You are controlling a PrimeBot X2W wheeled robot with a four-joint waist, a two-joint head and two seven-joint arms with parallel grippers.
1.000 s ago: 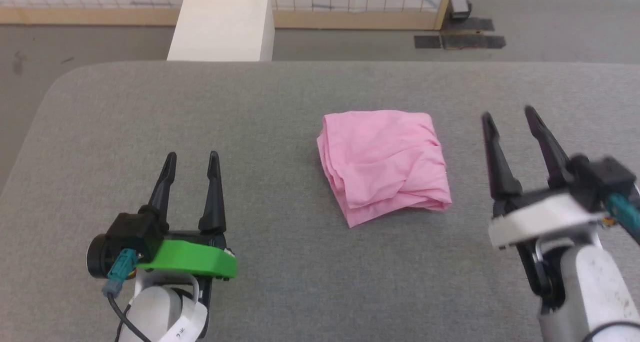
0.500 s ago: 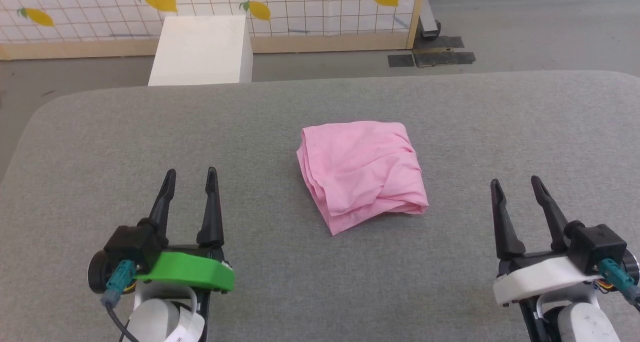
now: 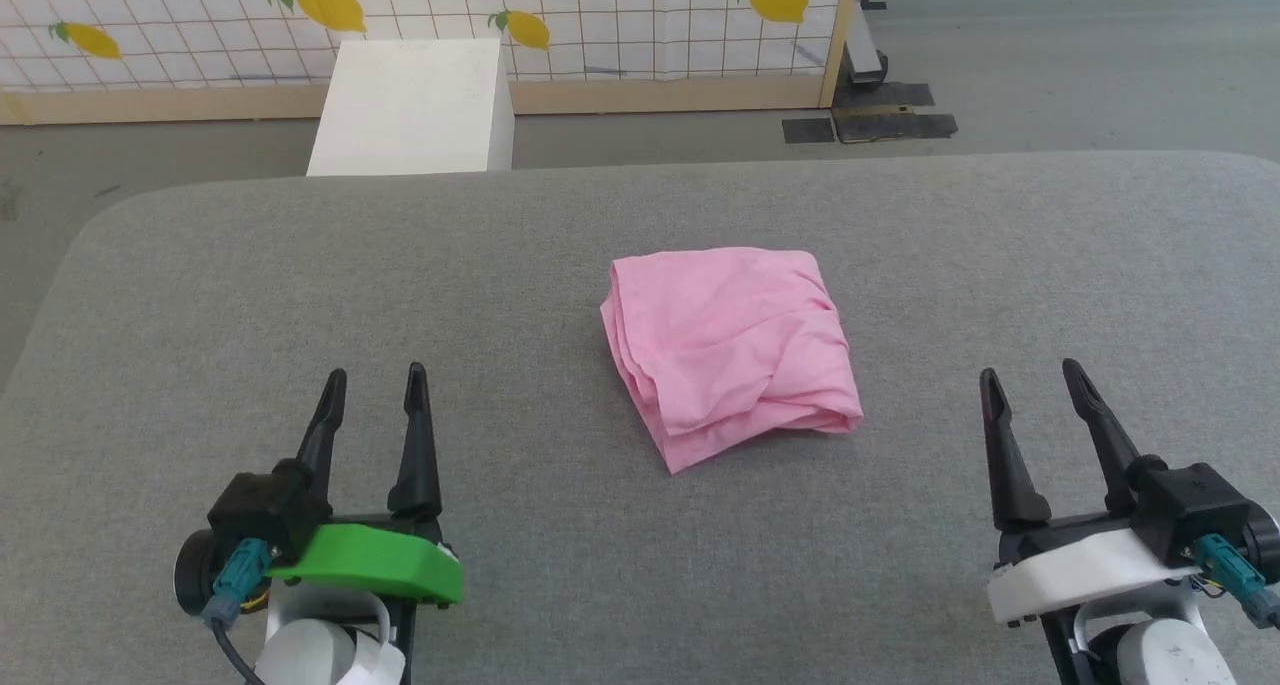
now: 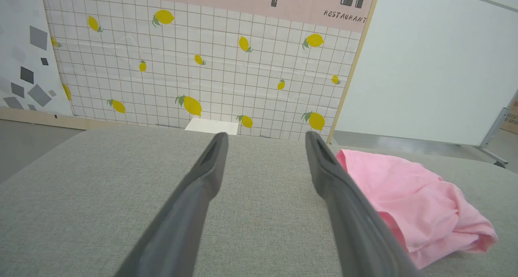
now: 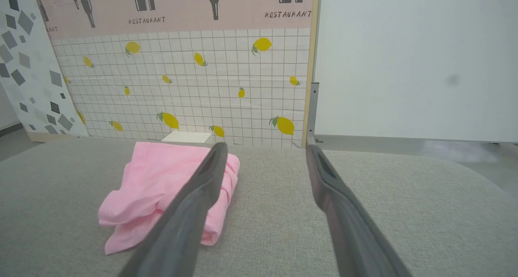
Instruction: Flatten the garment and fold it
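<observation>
1. Pink cloth: the garment (image 3: 735,350) lies folded into a wrinkled, roughly square bundle near the middle of the grey counter (image 3: 300,285), a little toward the right edge, its layered edges facing near-left.
2. The left gripper (image 3: 375,372) hangs over the counter's near left part, fingers spread wide with nothing between them, well apart from the garment.
3. The right gripper (image 3: 1029,368) hangs over the near right part, fingers likewise wide and empty, clear of the garment.
4. The garment sits between the two grippers, farther from the near edge than either.
5. Beyond the far edge a white box (image 3: 410,105) stands before a lemon-patterned panel (image 3: 600,5).
</observation>
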